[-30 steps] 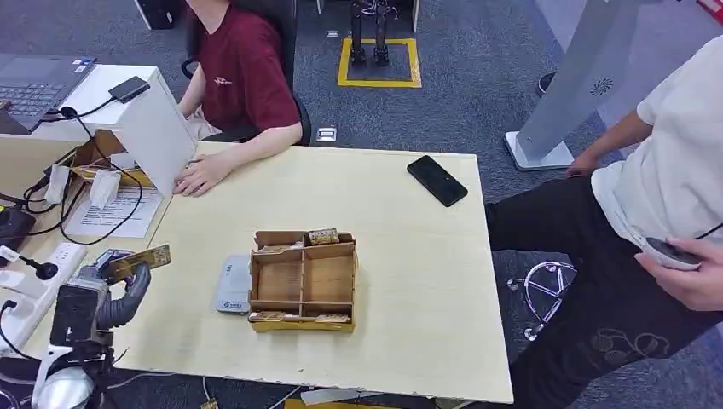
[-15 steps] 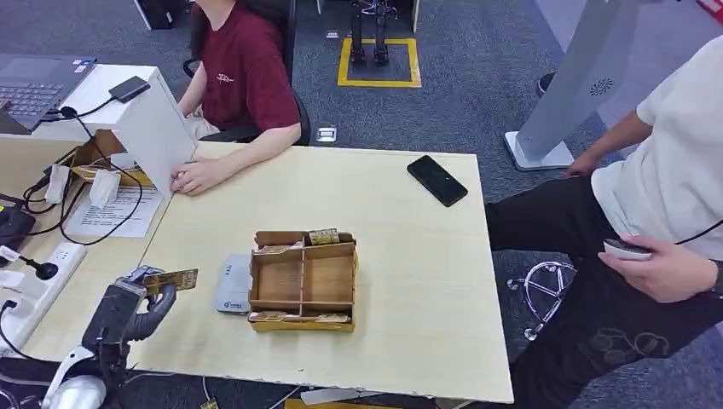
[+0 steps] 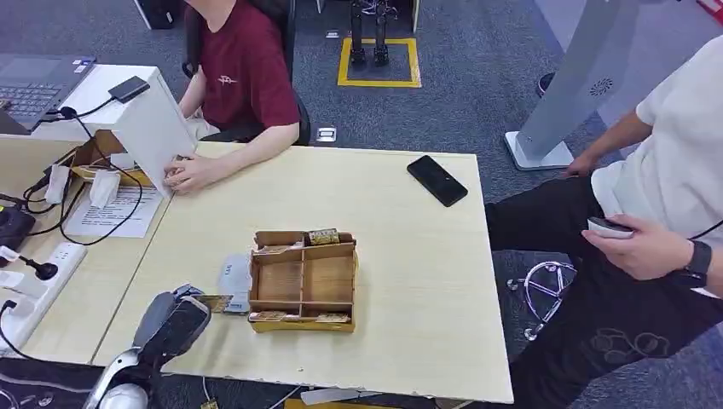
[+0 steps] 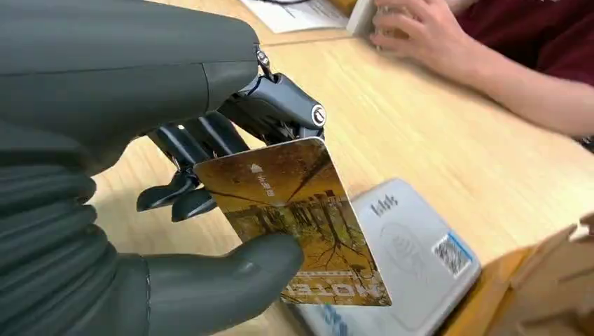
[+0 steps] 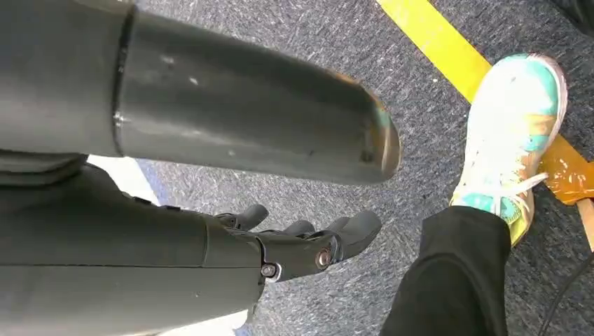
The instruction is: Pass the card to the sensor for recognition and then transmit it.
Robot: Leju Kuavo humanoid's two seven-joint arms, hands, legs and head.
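My left hand (image 3: 175,319) hovers over the table's near left part and pinches a yellow-brown card (image 3: 214,302) between thumb and fingers. In the left wrist view the card (image 4: 298,217) hangs just above the near end of the grey card sensor (image 4: 406,259). The sensor (image 3: 234,277) lies flat against the left side of the cardboard card box (image 3: 303,281). My right hand (image 5: 308,245) hangs beside my body over the carpet, fingers slightly apart, holding nothing.
A seated person in a red shirt rests a hand (image 3: 189,173) at the table's far left. A black phone (image 3: 436,180) lies far right. A standing person (image 3: 656,221) on the right holds a small device. Cables and a power strip (image 3: 34,281) crowd the left desk.
My left hand has carried the card to the right and towards the table's near edge, from over the left desk edge to the sensor. The standing person's hand has risen.
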